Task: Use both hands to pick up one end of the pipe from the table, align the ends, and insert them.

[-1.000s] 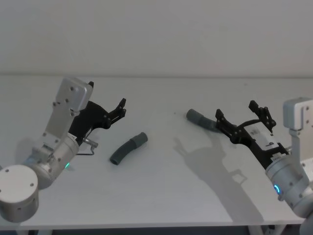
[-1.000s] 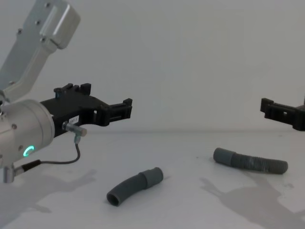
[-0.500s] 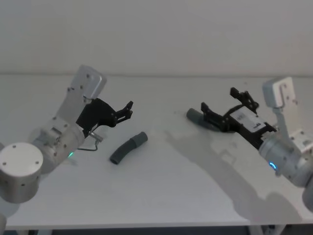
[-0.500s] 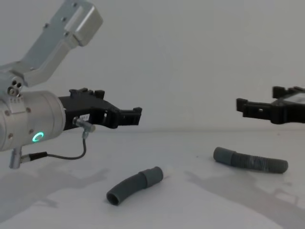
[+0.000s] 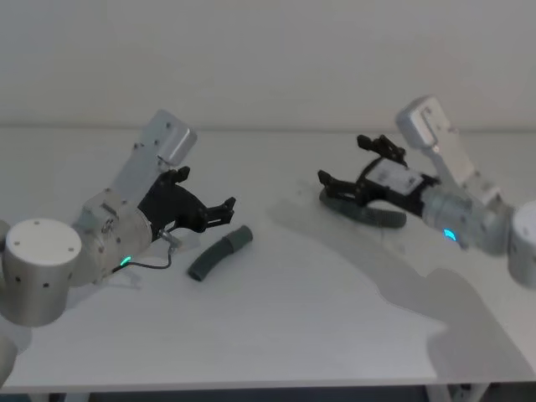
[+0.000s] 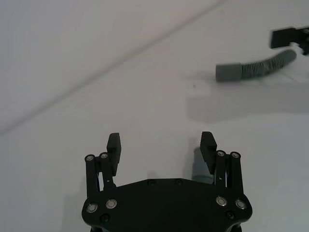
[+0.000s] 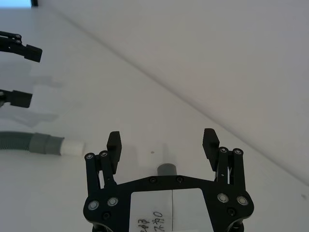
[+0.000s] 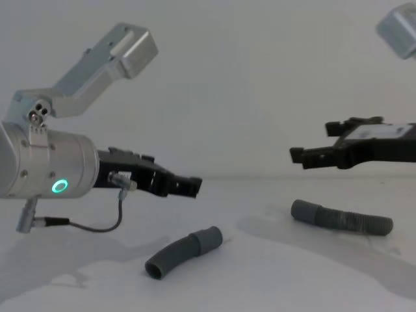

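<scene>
Our left hand point(image 5: 224, 212), fingers apart, hovers just beside the short pipe point(image 5: 219, 254) lying on the surface point(image 5: 293, 327). Our right hand point(image 5: 343, 159), fingers also apart, hangs above the long pipe point(image 5: 381, 218), not touching it.

L end effector point(image 6: 161, 140) & R end effector point(image 7: 161, 137) both aloft, jaws wide apart, arms angled inward.

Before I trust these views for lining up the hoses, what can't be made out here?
Left wrist view: the short hose is mostly hidden by the left gripper.
Right wrist view: the long hose is mostly hidden by the right gripper; the frame edge cuts the short hose.
Head view: the right gripper overlaps part of the long hose.
</scene>
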